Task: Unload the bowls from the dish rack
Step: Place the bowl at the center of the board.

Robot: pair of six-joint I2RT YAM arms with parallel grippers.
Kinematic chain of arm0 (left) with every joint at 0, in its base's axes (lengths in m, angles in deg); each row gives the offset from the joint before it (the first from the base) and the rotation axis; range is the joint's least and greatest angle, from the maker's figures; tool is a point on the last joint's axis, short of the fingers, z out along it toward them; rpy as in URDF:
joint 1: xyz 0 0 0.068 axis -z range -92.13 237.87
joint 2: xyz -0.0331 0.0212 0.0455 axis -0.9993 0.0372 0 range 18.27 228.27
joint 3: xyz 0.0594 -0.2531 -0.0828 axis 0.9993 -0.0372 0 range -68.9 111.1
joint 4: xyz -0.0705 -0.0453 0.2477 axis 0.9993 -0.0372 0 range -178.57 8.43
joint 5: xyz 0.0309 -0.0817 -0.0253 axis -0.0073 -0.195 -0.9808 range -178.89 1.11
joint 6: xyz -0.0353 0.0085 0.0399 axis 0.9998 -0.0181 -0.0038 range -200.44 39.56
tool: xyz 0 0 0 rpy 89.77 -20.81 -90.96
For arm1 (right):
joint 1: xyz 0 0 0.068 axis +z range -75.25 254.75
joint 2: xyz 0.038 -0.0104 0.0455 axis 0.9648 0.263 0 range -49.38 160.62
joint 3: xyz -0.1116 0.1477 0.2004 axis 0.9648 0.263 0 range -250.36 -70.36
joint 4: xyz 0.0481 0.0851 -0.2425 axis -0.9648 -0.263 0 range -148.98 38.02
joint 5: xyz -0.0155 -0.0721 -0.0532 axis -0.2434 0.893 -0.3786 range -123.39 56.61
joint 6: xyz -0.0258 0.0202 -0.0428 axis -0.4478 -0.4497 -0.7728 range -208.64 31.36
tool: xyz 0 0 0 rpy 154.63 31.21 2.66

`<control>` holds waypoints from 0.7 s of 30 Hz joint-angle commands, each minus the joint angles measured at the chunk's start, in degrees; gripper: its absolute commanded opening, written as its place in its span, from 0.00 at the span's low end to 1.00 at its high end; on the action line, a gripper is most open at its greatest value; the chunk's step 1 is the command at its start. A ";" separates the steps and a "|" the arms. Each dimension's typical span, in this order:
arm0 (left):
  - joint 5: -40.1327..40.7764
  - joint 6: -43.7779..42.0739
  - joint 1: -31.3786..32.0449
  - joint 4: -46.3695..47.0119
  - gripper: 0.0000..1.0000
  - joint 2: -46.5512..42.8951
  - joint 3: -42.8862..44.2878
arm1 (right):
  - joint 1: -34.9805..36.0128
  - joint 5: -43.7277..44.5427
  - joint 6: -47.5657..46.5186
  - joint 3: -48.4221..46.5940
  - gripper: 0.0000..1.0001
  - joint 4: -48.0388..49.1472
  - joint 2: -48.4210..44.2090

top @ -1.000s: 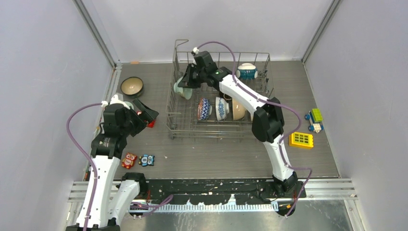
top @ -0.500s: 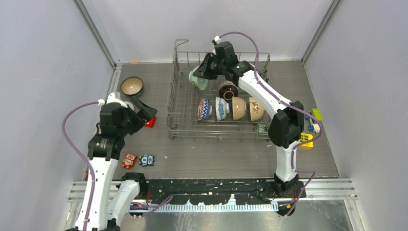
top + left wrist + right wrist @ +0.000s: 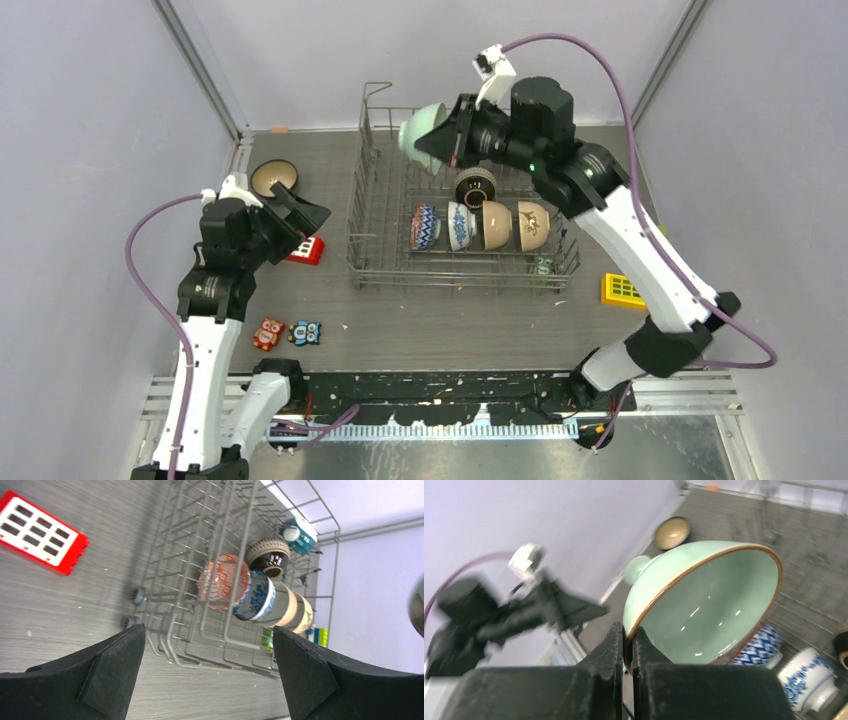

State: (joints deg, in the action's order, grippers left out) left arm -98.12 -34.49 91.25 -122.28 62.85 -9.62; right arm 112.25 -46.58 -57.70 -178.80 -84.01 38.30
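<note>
Black left gripper (image 3: 298, 222) gapes empty near a brown bowl (image 3: 273, 178) already out on the table (image 3: 450, 330). Centre, the dish rack (image 3: 365, 268) holds a dark bowl (image 3: 475, 186) and a row of four bowls (image 3: 495, 225) on edge. Above its far side the right gripper (image 3: 628, 645) pinches a pale green bowl (image 3: 420, 135) by the rim: mid-unloading. Next, it likely needs carrying clear of the wires and setting down
</note>
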 commanded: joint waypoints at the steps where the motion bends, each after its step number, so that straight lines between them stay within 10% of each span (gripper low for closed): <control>1: -9.49 -0.74 0.21 5.89 1.00 1.22 4.83 | 14.48 7.63 -16.32 -7.07 0.01 -8.75 -5.14; 14: -17.56 -11.49 5.30 -0.67 1.00 0.75 13.62 | 48.36 35.68 -38.57 20.70 0.01 -14.97 -18.13; 21: -5.37 -17.48 22.07 -11.24 1.00 4.10 18.39 | 54.64 39.51 -41.90 30.61 0.01 -14.65 -18.57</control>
State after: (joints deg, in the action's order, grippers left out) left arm -111.50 -46.25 104.27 -125.63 64.77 4.02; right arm 164.57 -14.12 -94.77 -148.86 -103.60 22.28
